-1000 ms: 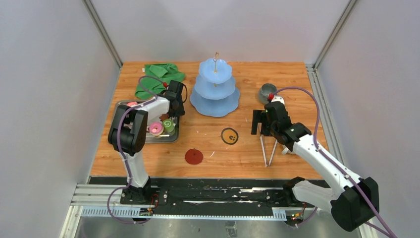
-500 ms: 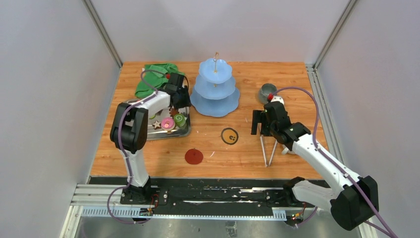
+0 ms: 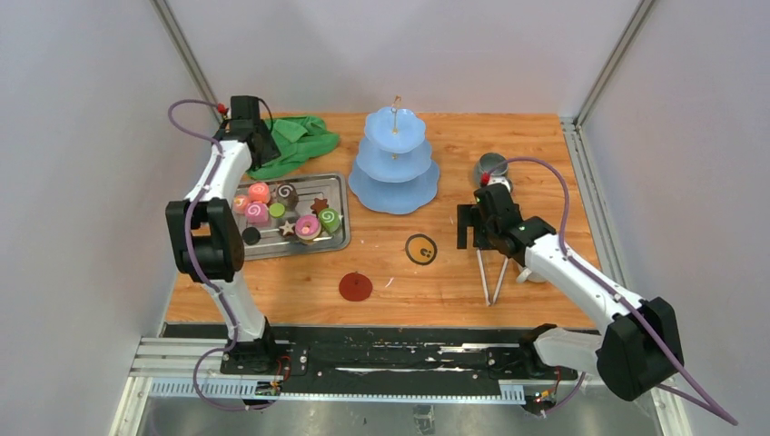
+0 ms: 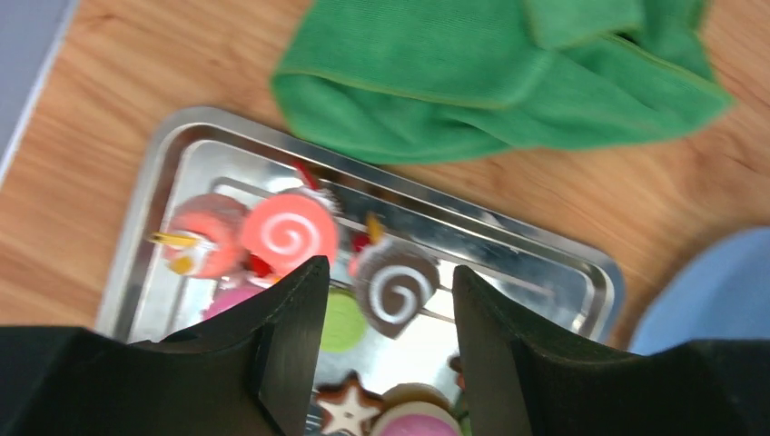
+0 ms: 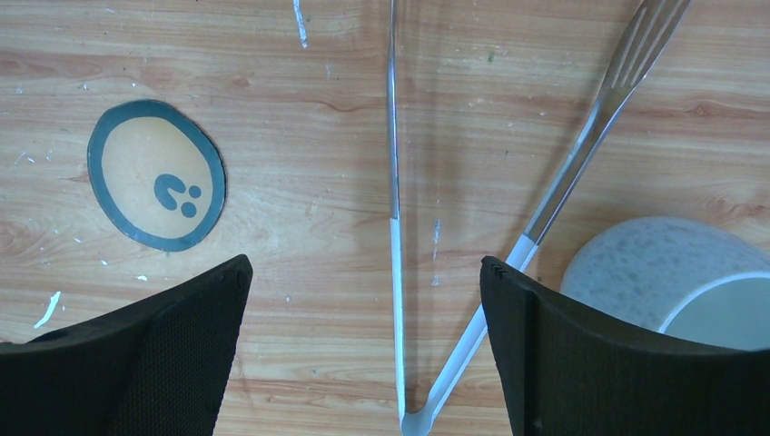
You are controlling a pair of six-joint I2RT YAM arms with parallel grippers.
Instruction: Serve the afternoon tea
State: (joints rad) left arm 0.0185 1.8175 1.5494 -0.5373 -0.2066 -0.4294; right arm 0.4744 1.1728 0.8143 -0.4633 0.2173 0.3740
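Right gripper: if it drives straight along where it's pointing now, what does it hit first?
Most likely the tongs, lying flat on the table between the open fingers of the right gripper. Its height above them is unclear from these views.

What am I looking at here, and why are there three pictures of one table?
Two robot arms are bolted at the near edge of a wooden table. The wide picture comes from a camera above and behind them. The other two come from a camera on each wrist, looking past that arm's own pincer. The left pincer is open; its camera shows a steel tray of toy sweets and a green cloth. The right pincer is open above metal tongs, with a white mug beside them. Also on the table are a blue three-tier stand, a grey-green mug, a red disc and a yellow dark-ringed disc. Neither pincer holds anything.
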